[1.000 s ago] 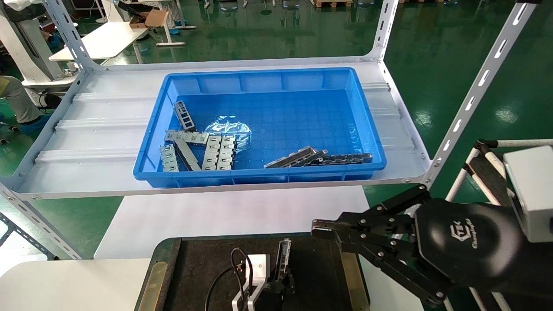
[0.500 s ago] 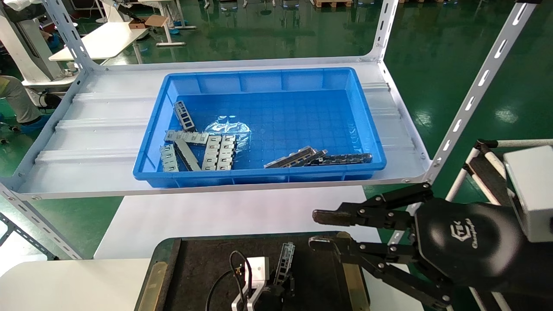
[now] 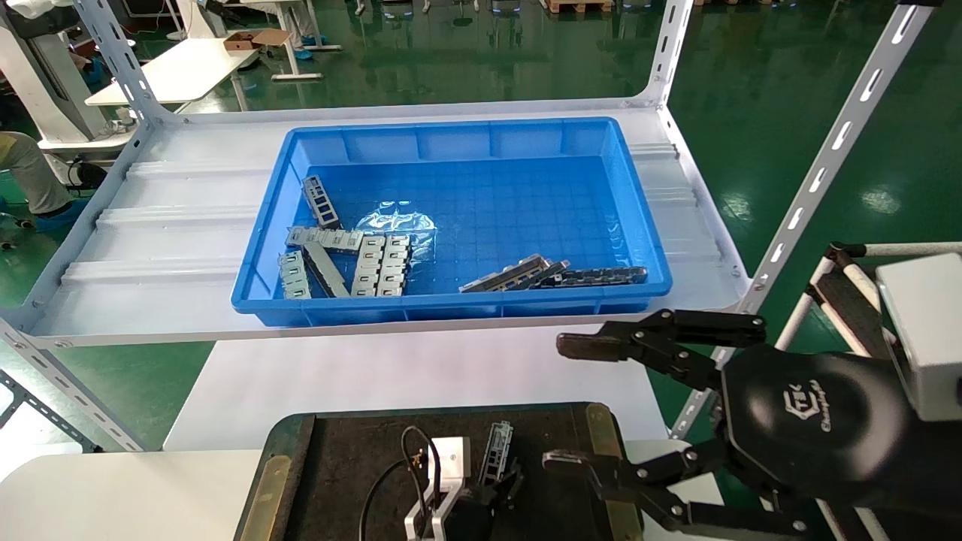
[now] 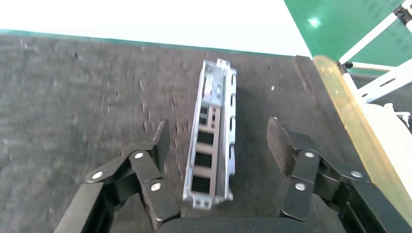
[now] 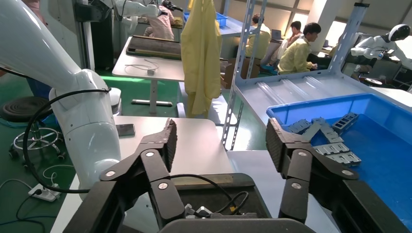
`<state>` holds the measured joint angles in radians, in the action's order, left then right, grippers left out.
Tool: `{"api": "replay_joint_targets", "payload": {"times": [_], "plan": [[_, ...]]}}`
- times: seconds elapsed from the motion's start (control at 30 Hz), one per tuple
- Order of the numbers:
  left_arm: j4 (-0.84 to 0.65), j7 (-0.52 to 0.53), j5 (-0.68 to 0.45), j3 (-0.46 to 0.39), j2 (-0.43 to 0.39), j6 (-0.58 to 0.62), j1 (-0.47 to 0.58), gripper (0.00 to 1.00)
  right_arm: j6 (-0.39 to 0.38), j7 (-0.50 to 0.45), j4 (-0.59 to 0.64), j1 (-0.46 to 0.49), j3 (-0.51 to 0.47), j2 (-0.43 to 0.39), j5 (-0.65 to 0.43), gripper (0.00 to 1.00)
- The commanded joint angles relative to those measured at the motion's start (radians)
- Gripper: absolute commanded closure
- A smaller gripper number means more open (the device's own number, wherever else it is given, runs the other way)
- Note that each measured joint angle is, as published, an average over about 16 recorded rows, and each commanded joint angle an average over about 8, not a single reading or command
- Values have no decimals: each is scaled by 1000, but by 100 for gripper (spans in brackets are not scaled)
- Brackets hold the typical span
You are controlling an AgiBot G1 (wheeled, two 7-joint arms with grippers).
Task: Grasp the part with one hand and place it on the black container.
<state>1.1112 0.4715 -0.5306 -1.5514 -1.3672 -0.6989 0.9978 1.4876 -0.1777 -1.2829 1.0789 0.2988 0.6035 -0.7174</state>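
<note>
The part (image 4: 214,141), a silver-grey channel with rectangular cut-outs, lies on the black container (image 4: 73,97). It shows in the head view (image 3: 496,449) near the top centre of the container (image 3: 353,451). My left gripper (image 4: 217,133) is open, with a finger on each side of the part and a gap to both; in the head view the left gripper (image 3: 481,496) sits low over the container. My right gripper (image 3: 569,403) is about half open and empty, over the container's right edge. The right gripper (image 5: 219,133) holds nothing in its own wrist view.
A blue bin (image 3: 458,300) on the grey shelf (image 3: 150,248) behind holds several flat plates (image 3: 379,263) and darker strips (image 3: 594,276). A slotted shelf post (image 3: 819,173) rises at the right. A white table (image 3: 376,376) lies under the shelf.
My right gripper has opened from shut to about half open, its upper finger rising and its lower finger dropping. The part and left gripper have barely moved.
</note>
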Motion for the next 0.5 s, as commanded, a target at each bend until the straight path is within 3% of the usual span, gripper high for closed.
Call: {"api": "replay_joint_targets", "payload": {"times": [0.03,0.27,0.5], "plan": [[2,0,-5,-1,1,-5,5,0,0,0,0,0,0,0,0,0],[-22,35,-109,-2,36,105,40,0,0,0,0,0,0,0,0,0],[48,95,-246,17,163,289,82,0,0,0,0,0,1,0,1,0]]}}
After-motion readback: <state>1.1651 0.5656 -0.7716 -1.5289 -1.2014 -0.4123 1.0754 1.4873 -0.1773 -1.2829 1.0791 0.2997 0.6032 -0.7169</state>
